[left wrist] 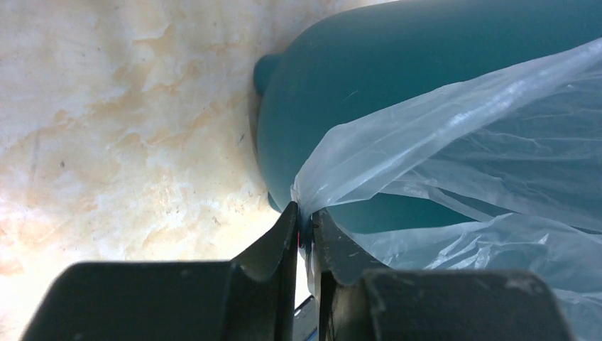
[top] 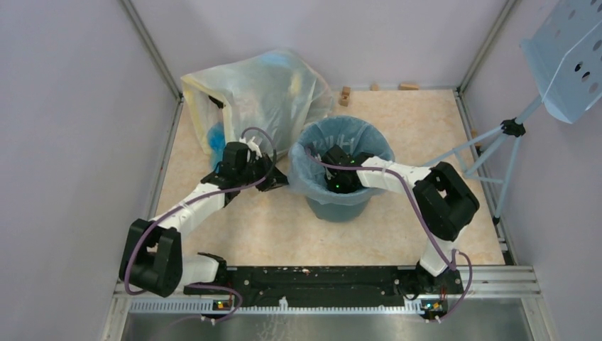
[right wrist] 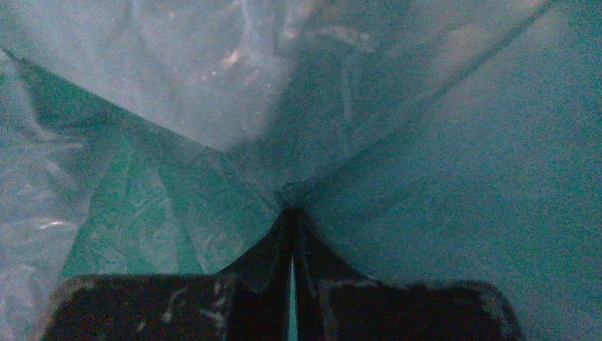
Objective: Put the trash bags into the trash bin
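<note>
Hanging over the bin (top: pixel 341 207), the bag (top: pixel 311 177) is pinched outside its left wall by the left end effector (left wrist: pixel 304 217), and deep inside by the right end effector (right wrist: pixel 291 213).

trash bin (top: pixel 341 207): dark teal, round, upright, mid-table
trash bag (top: pixel 307 177): pale-blue, crinkly, lining bin, overhanging rim at 9 o'clock

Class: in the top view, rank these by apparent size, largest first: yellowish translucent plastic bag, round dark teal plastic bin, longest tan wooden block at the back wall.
1. Yellowish translucent plastic bag.
2. Round dark teal plastic bin, close behind; camera nearness makes this gap unsure.
3. Longest tan wooden block, clearly smallest.
</note>
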`<state>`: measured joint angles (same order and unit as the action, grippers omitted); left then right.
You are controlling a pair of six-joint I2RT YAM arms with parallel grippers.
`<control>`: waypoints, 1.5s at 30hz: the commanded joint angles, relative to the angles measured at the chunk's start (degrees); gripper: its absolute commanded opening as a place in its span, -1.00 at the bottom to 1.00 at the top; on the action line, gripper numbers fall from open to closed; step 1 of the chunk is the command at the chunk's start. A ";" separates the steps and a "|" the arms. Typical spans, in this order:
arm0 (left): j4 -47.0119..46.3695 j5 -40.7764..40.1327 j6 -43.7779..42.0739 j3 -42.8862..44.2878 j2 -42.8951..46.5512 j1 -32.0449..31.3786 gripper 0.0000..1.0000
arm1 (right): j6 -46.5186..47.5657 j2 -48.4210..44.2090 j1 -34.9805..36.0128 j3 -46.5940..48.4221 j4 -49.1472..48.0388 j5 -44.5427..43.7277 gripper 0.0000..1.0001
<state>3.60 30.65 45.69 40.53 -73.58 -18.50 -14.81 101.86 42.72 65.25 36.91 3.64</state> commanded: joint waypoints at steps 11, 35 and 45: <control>1.32 -0.14 0.32 -1.32 3.50 -0.28 -1.00 | -1.13 -5.67 -1.41 -0.99 -1.22 -2.42 -1.00; 17.66 -15.42 -3.27 2.04 7.34 -0.92 0.13 | 1.54 -7.31 -2.65 2.02 1.52 -1.01 -1.00; 29.73 -23.07 0.65 10.95 23.62 -0.92 0.88 | 0.88 -14.17 -0.68 0.00 0.30 -1.38 -0.92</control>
<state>30.11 11.20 44.86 45.56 -53.80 -19.57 -14.00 93.91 41.17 64.86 38.57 3.01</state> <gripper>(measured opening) 0.924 0.034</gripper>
